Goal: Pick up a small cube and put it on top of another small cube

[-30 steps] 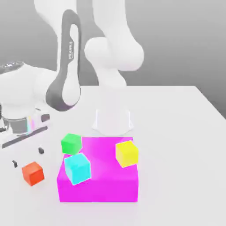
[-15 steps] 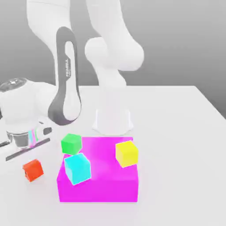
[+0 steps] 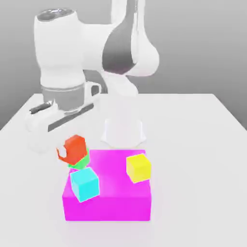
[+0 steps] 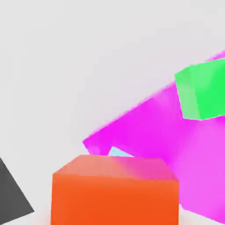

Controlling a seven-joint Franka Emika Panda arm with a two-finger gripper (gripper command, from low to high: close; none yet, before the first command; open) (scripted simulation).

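My gripper point(image 3: 68, 146) is shut on the small red-orange cube point(image 3: 74, 148) and holds it in the air at the magenta block's back left corner. The other small cube, bright green point(image 3: 80, 162), rests on that corner, and in the exterior view the red-orange cube covers its upper part. In the hand view the red-orange cube point(image 4: 115, 191) sits close up, with one dark finger point(image 4: 11, 196) beside it. The green cube point(image 4: 204, 90) lies farther off to one side of it on the magenta block point(image 4: 176, 140).
A cyan cube point(image 3: 85, 184) and a yellow cube point(image 3: 138, 167) also sit on the large magenta block point(image 3: 116, 205). The arm's white base point(image 3: 123, 130) stands just behind the block. White table point(image 3: 202, 159) spreads on the exterior view's right.
The gripper shut on the red-orange cube on the table, lifted it and carried it toward the exterior view's right, up to the green cube. The arm swung up and over.
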